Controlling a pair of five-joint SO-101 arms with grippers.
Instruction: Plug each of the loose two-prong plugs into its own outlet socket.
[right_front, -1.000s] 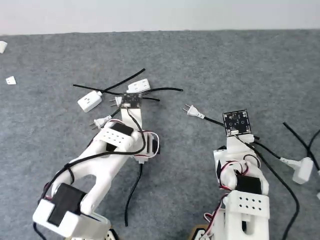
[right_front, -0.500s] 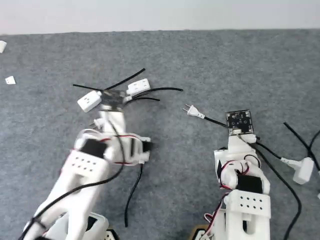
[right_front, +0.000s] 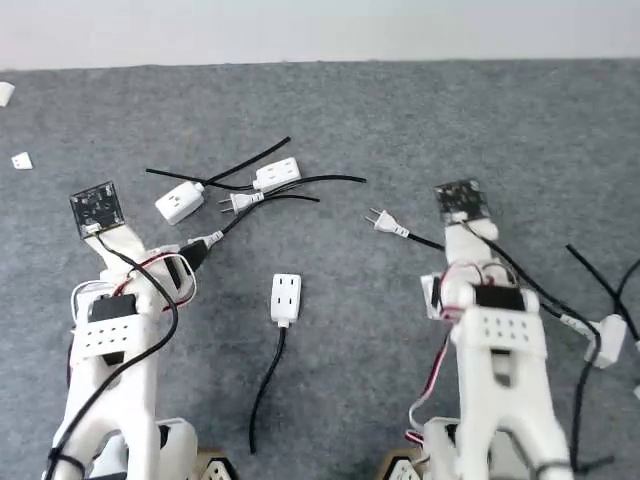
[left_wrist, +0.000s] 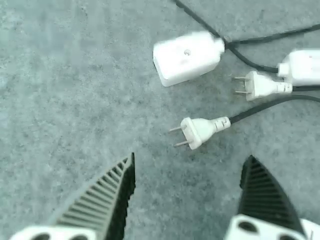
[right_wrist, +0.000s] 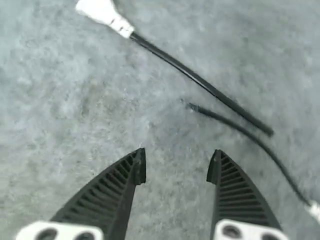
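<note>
The left gripper (left_wrist: 190, 160) is set with jaws spread wide and empty, just short of a loose plug (left_wrist: 197, 131), which lies beyond and to the left of the middle socket (right_front: 285, 297). The plug is best taken across its white body, with the prongs left free and level for the slots. The right gripper (right_wrist: 178, 151) is part open and empty, near a second plug (right_front: 380, 220) lying beyond and right of that socket. In the high view the camera boards (right_front: 97, 207) sit beyond both grippers. The second plug's prongs are cut off in the right wrist view.
</note>
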